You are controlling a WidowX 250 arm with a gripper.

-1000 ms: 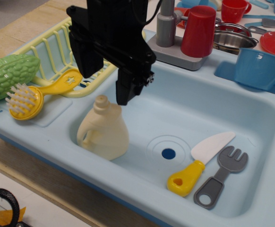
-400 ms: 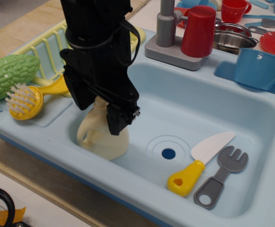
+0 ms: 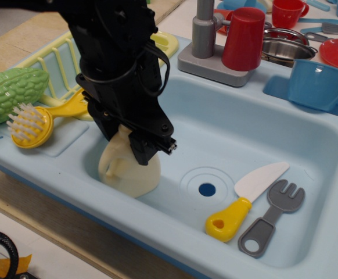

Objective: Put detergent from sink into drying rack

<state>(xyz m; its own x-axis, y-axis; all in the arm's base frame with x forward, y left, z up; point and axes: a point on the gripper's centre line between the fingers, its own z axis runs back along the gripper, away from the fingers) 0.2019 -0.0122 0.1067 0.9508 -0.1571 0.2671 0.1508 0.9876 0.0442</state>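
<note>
The cream detergent point(image 3: 132, 175) stands upright in the left end of the light-blue sink point(image 3: 256, 128), its loop handle facing the front-left. My black gripper point(image 3: 129, 146) has come down over it from above. The jaws stand apart on either side of the bottle's neck and shoulders, which they hide. The bottle still rests on the sink floor. The pale-yellow drying rack point(image 3: 54, 63) lies behind and left of the sink, mostly hidden by my arm.
A yellow brush point(image 3: 32, 125) and a green bumpy toy point(image 3: 9, 93) lie by the rack. A yellow-handled knife point(image 3: 244, 197) and grey fork point(image 3: 270, 218) lie in the sink's right part. The grey faucet point(image 3: 204, 29), red cup point(image 3: 244, 38) and blue cup point(image 3: 317, 84) stand behind.
My gripper has moved down from above the bottle until its jaws straddle the neck. The bottle has shifted only slightly.
</note>
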